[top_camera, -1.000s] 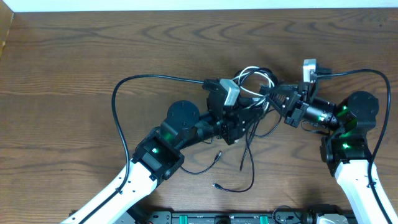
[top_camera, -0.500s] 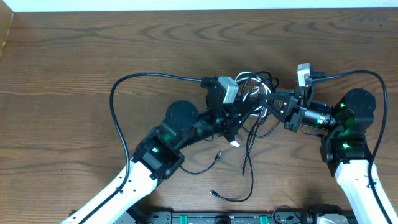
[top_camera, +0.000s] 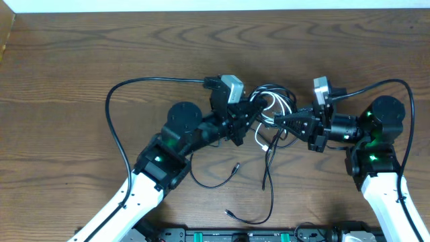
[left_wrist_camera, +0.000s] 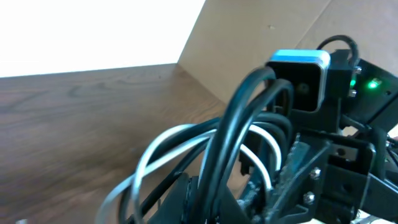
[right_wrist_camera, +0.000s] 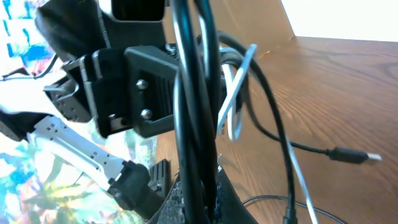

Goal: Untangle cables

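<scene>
The cables point(top_camera: 267, 142) are pinched by left pincer point(top_camera: 251, 115) and right pincer point(top_camera: 277, 119) mid-bench point(top_camera: 67, 67), strands trailing toward the near edge; bare bench is left all round.

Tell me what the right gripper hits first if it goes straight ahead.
Probably the left gripper, close ahead just beyond the cables bunched between the two. The right gripper points left toward it, though depth is hard to judge.
</scene>
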Controlling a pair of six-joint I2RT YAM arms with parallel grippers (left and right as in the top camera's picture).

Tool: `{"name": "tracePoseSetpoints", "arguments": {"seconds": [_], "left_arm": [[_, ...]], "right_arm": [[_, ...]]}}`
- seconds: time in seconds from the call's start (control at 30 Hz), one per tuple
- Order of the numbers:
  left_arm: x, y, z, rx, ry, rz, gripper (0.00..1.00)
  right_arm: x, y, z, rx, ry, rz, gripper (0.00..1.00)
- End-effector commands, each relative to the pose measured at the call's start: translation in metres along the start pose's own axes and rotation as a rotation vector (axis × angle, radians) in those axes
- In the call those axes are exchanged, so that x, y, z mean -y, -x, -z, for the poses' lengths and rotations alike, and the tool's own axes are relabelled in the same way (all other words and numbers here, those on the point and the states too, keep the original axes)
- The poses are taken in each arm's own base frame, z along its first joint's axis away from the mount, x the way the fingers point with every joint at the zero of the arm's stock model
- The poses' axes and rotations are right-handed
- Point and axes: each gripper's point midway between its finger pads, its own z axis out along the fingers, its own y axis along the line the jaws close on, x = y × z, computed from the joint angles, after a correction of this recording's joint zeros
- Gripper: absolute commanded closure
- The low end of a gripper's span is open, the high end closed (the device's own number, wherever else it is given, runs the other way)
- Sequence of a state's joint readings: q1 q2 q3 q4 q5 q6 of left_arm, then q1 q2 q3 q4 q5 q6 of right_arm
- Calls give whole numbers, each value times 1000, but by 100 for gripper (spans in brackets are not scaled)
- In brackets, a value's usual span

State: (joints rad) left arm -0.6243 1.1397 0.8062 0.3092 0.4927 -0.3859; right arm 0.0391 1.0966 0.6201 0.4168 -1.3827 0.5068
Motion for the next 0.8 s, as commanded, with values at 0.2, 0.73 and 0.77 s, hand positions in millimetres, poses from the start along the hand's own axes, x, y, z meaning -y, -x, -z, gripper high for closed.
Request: {"name": "tracePoseSetpoints", "arguments": {"seconds": [0.2,0.73,0.77], "left_arm": [[-19,33,24,104,90,-2,92],[-46,15,32,30,181,65,92],[-48,12,32,18,186,72,92]], "right_arm": [[-19,-8,1,-54,105,65,99],[-22,-9,1,-56,124,160,99],[-21,-8,1,-51,115,160,99]]}}
